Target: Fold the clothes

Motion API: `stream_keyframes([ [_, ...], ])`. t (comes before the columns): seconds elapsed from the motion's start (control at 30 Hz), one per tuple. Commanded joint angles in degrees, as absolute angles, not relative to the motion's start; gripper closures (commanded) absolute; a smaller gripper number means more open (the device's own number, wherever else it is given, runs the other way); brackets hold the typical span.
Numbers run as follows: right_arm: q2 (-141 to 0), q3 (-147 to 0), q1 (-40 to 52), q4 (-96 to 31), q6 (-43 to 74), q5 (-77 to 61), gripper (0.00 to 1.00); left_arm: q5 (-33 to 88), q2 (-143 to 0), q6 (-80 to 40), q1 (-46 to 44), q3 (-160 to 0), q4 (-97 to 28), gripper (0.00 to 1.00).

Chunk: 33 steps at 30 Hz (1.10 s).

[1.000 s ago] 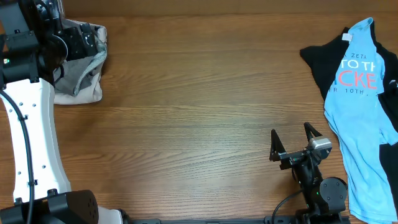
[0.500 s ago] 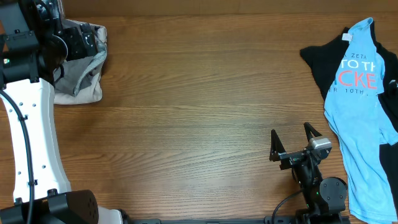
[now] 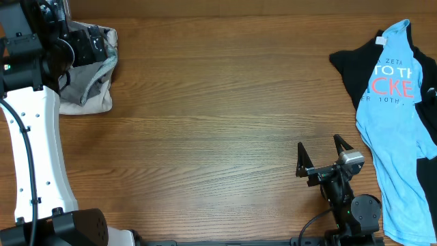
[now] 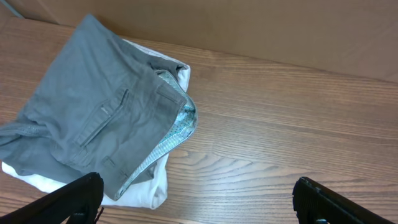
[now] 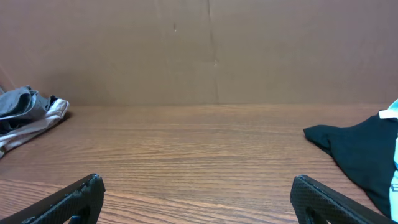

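The dark grey shorts (image 4: 106, 112) are lying folded on top of the beige shorts (image 4: 163, 190). The left end effector (image 4: 199, 202) is hovering high above them, fingers wide apart and gripping nothing. Well across the worktop (image 3: 218, 116) from those shorts, the right end effector (image 3: 319, 152) is waiting, likewise spread and empty. The light blue T-shirt (image 3: 392, 109) and black garment (image 3: 347, 68) are lying farthest from them. The stack is looking finished, so staying clear of the shorts without dragging the top layer seems wise.
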<state>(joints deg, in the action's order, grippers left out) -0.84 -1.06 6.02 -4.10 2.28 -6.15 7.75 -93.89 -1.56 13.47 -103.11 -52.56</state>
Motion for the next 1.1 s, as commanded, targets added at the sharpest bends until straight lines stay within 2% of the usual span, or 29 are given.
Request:
stream_keyframes([
  [0.0,-0.16,-0.45,5.82,-3.99,1.93,-6.48,0.0,7.07,-90.08,-1.28,12.12,-103.13,-52.77,0.0],
  [0.07,-0.16,-0.45,5.82,-3.99,1.93,-6.48,0.0,4.89,-87.35,-0.67,10.0,-103.13,-52.77,0.0],
  [0.13,-0.16,-0.45,5.82,-3.99,1.91,-6.48,0.0,-4.51,-83.53,1.54,6.07,-103.13,-52.99,0.0],
  [0.23,-0.16,-0.45,5.82,-3.99,1.93,-6.48,0.0,-10.39,-79.48,1.8,1.3,-103.13,-54.46,0.0],
  [0.33,-0.16,-0.45,5.82,-3.99,1.91,-6.48,0.0,-9.96,-76.05,1.34,-1.5,-102.39,-54.04,0.0],
  [0.43,-0.16,-0.45,5.82,-3.99,1.93,-6.48,0.0,-3.86,-72.49,1.08,-1.91,-98.02,-48.71,0.0],
  [0.57,-0.16,-0.45,5.82,-3.99,1.93,-6.48,0.0,5.39,-65.8,1.06,-1.91,-83.09,-30.81,0.0],
  [0.7,-0.16,-0.45,5.82,-3.99,1.91,-6.48,0.0,8.62,-59.37,-2.11,-1.91,-67.2,-16.4,0.0],
  [1.07,-0.16,-0.45,5.82,-3.99,1.91,-6.48,0.0,6.79,-33.67,-2.81,-1.83,-30.11,0.47,0.0],
])
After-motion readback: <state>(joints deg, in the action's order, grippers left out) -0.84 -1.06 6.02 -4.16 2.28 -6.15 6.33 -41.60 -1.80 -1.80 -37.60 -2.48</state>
